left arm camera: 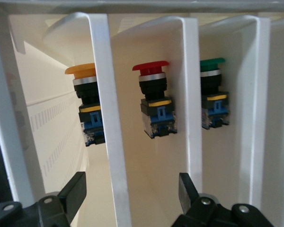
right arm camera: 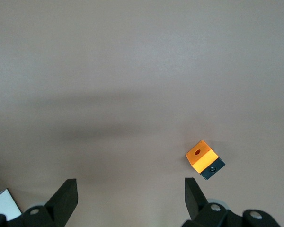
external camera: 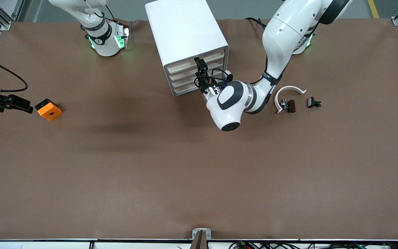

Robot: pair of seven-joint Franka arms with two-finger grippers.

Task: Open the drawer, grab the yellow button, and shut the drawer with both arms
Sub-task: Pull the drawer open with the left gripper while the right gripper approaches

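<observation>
The white cabinet stands at the table's back middle, its uppermost drawer flush with the three lower ones. My left gripper is at the upper drawer fronts. In the left wrist view it is open, its fingers on either side of a white front strip, not touching it. The orange-yellow capped button lies in the drawer, half hidden by that strip. My right gripper is open and empty, in the air at the right arm's end of the table.
An orange square block with a hole lies beside the right gripper, also in the right wrist view. A red button and a green button sit in neighbouring drawers. A white curved strip and small black-brown parts lie toward the left arm's end.
</observation>
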